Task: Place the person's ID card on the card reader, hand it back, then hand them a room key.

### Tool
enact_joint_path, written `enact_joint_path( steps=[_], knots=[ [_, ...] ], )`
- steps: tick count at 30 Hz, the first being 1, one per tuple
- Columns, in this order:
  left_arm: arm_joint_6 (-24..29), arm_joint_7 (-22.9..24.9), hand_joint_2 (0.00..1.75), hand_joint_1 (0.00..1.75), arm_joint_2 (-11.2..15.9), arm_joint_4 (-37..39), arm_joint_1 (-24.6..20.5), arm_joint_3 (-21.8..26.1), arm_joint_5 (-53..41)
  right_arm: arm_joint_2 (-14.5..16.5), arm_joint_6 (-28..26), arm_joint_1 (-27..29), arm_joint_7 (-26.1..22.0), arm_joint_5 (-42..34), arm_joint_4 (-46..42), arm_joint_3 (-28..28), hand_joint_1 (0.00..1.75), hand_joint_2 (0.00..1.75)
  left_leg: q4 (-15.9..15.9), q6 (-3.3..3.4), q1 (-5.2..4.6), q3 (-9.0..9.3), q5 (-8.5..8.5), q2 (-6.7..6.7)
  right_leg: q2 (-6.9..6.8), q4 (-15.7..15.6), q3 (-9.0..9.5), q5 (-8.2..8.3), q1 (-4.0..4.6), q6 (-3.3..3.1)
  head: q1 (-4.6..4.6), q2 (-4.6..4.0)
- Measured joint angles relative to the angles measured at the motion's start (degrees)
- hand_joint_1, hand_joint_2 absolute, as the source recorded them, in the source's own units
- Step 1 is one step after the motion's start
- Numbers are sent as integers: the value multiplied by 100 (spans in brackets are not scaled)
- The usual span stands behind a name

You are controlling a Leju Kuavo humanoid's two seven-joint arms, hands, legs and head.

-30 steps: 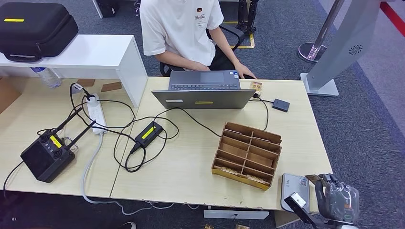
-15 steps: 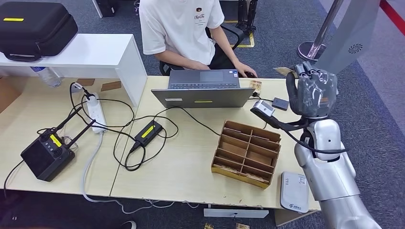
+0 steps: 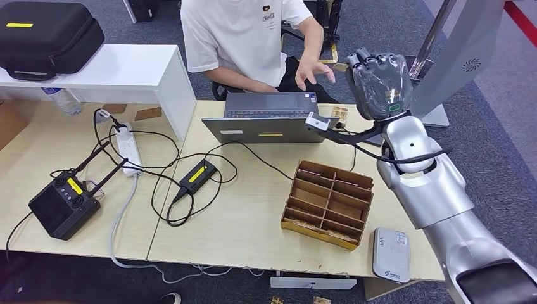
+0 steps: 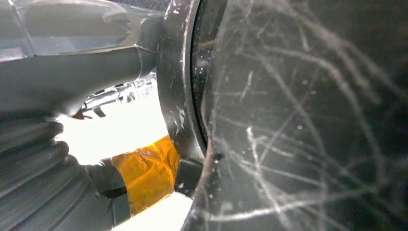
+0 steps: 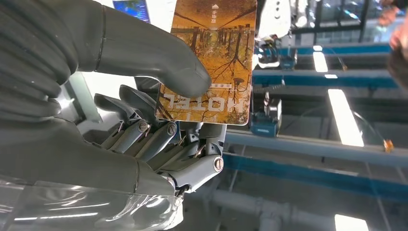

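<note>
Apparently at the last step: the card in the robot's grasp reads HOTEL, so it looks like the room key, not the ID.
Progress: judging by that card, the ID steps seem done and the hand-over of the key is what remains; the pictures cannot confirm where the ID went.
Right hand point(image 3: 379, 84): raised high above the far edge of the desk point(image 3: 253, 215), past the laptop point(image 3: 271, 118), back of the hand toward the head camera.
Right arm: stretched up and forward from the lower right, forearm rising to the right of the wooden tray point(image 3: 328, 204).
Grasp: in the right wrist view the thumb point(image 5: 159, 62) presses the room key point(image 5: 211, 62) against the fingers behind it; the card stands clear of the palm, most of its face free.
Person's hand point(image 3: 315, 68): lifted, fingers spread, near the right hand but not touching the card.
Card reader point(image 3: 391, 254): lies on the near right corner of the desk with nothing on it.
Left hand: its wrist view is too close and dark; whether its fingers are apart or curled cannot be told.
Left to do: close the gap and release once the person grips the card.
</note>
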Motion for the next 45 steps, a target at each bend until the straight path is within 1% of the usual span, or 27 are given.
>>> enact_joint_path(
  steps=[2, 6, 10, 14, 20, 33, 40, 45],
  knots=[
    [-26, -24, 175, 0, 8, 0, -13, -64, 0, 115, 27, -145, 88, 104, 276, 139, 175, 175, 0, 0, 0, 0, 0, 3, 4, 0, -1, 1, 0, 0, 0, 0],
    [-135, -72, 175, 0, 29, 0, -48, -186, 0, 452, -1, -380, 229, 186, 825, 396, 175, 175, 0, -3, 2, 2, 3, -2, -1, 0, -3, 1, 3, -1, -1, 0],
    [-168, -86, 175, 0, 39, 0, -63, -249, 0, 706, -40, -489, 252, 172, 1133, 555, 175, 175, -2, -6, 4, 1, 5, -5, -4, 1, -3, 1, 4, -2, -1, 0],
    [-173, -87, 175, 0, 41, 0, -71, -293, 0, 811, -57, -521, 255, 162, 1273, 660, 0, 175, -1, -6, 3, -1, 5, -5, -4, 0, -3, 1, 3, -1, 0, 0],
    [-205, -179, 175, 0, 55, 0, -80, -329, 1, 833, -62, -515, 250, 107, 1332, 759, 0, 175, 1, -6, 1, -2, 5, -5, -5, -1, -3, 2, 1, 0, -1, 0],
    [-144, -108, 175, 0, 55, 2, -77, -342, 6, 795, -101, -316, 216, -4, 1263, 857, 0, 175, 1, -6, 2, 1, 5, -4, -4, -2, -4, 2, 2, 0, -1, 0],
    [-89, -66, 175, 0, 46, 15, -82, -388, 11, 683, -254, -77, 181, -195, 1059, 858, 0, 175, 2, -6, 2, 1, 5, -3, -3, -2, -4, 2, 2, 0, 0, 0],
    [-81, -62, 175, 0, 45, 15, -82, -391, 11, 505, -342, 146, 144, -283, 847, 815, 0, 175, 3, -6, 1, 1, 5, -4, -5, -3, -3, 2, 2, 0, 0, 0]
  ],
)
